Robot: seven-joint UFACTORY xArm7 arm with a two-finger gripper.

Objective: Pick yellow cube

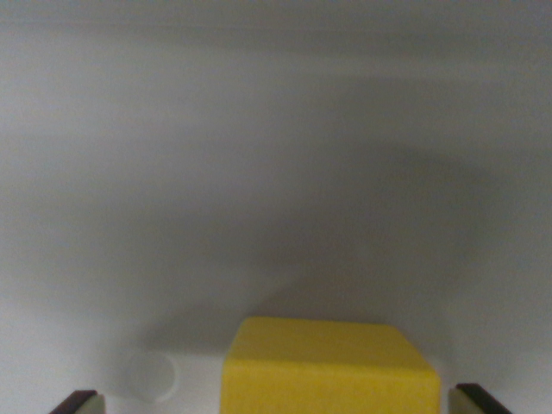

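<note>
Matte, blocky yellow cube (330,366) sits between spread gripper (280,401) fingers on smooth white surface (259,172)

Dim, soft-focus view; broad grey shadow across pale surface (129,172)

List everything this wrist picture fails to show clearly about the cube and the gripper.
- Yellow cube, wrist view: its lower part is cut off by the bottom edge, so its full shape cannot be seen.
- Gripper, wrist view: only two fingertips show at the bottom corners; the rest is out of frame.
- Contact: the fingertips stand apart from the cube.
- The white surface is blurred.
</note>
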